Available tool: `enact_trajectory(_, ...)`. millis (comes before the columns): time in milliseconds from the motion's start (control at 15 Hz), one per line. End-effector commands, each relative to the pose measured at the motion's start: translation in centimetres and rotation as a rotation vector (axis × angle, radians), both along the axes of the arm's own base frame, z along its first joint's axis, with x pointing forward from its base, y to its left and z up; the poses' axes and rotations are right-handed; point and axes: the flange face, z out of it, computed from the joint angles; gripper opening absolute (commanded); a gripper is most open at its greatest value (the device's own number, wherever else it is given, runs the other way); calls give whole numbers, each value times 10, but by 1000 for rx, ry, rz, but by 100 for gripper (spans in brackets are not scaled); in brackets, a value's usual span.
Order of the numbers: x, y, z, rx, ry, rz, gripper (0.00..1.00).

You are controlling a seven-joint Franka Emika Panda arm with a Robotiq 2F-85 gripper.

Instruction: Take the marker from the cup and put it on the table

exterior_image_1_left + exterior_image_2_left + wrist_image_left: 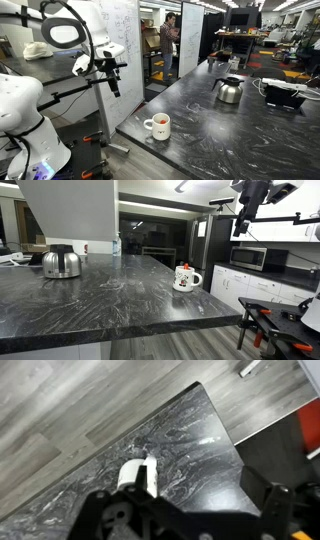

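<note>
Wrist view: my gripper (185, 510) hangs high with its fingers spread, nothing between them. The cup (134, 474) lies ahead and below, near the table (210, 130) corner. The marker (186, 265) stands about upright in the cup, red end up, so I judge a descent from directly above the cup.
</note>
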Motion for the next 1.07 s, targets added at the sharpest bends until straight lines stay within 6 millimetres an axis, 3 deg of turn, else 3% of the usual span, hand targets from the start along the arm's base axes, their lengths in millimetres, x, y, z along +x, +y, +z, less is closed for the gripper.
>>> enact_trajectory(0, -2, 0, -9, 1, 23, 1, 100)
enact_trajectory(133, -3, 1, -16, 2, 42, 1, 100)
enact_trajectory(667, 0, 1, -13, 2, 38, -27, 100)
enact_trajectory(1000, 39, -6, 10, 55, 18, -293, 100)
